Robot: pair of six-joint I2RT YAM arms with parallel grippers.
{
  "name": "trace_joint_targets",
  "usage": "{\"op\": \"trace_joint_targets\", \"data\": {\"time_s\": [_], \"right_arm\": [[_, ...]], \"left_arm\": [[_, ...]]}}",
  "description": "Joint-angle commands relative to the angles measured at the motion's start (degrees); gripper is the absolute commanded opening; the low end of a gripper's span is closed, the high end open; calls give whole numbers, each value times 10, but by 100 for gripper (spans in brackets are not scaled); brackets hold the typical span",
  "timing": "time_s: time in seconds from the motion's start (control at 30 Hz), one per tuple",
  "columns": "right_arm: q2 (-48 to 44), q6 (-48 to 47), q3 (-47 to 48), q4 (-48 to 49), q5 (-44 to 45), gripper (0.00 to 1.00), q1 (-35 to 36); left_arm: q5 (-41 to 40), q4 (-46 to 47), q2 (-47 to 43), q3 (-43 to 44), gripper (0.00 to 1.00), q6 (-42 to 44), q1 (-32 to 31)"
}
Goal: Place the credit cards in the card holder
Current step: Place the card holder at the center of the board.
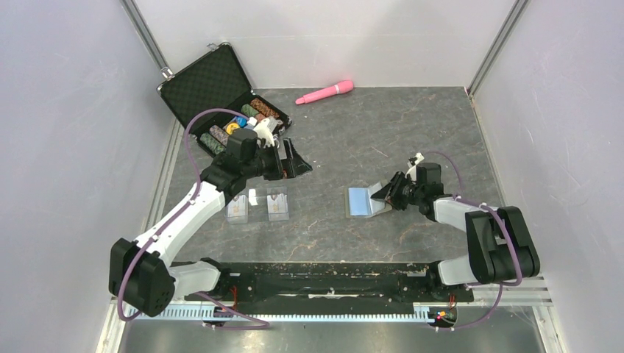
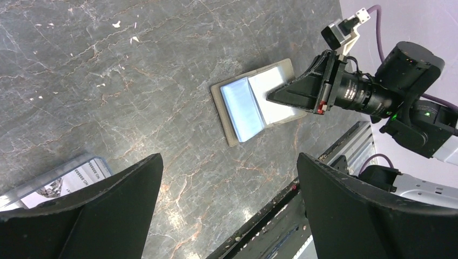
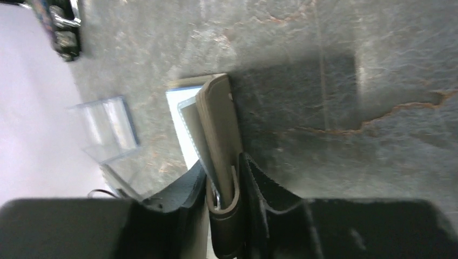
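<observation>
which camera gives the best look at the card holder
Left wrist: it shows the card holder open, with its light-blue lining in full view. Top external shows it small; right wrist sees only one flap, edge-on and blurred.

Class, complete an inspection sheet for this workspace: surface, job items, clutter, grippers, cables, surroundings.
Surface: dark grey marbled tabletop, few pale specks.
Job's things: two pale whitish-grey rectangular cards flat, side by side; khaki-tan folding card holder open, light-blue lining up, apart from them.
Clutter: open black hard case of poker chips; pink cylindrical object.
Grippers: left gripper open, empty; right gripper pinching the holder's raised flap.
Cables: purple cables along both arms.
Surroundings: white walls.
</observation>
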Motion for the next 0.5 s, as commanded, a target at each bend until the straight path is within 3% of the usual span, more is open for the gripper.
{"op": "trace_joint_targets", "data": {"time_s": [0.0, 0.07, 0.17, 0.33, 0.47], "right_arm": [[18, -63, 30, -76, 45, 39, -5], [20, -100, 54, -136, 76, 60, -8], [9, -156, 92, -206, 131, 74, -8], [-22, -225, 150, -295, 185, 84, -8], [-47, -261, 199, -349, 192, 85, -6]], "left_arm": [[12, 28, -9, -8, 100, -24, 3], [5, 17, -9, -7, 100, -21, 4], [-8, 0, -8, -3, 100, -14, 4], [-51, -68, 6, 25, 100, -1, 6], [-73, -120, 20, 47, 100, 23, 7]]}}
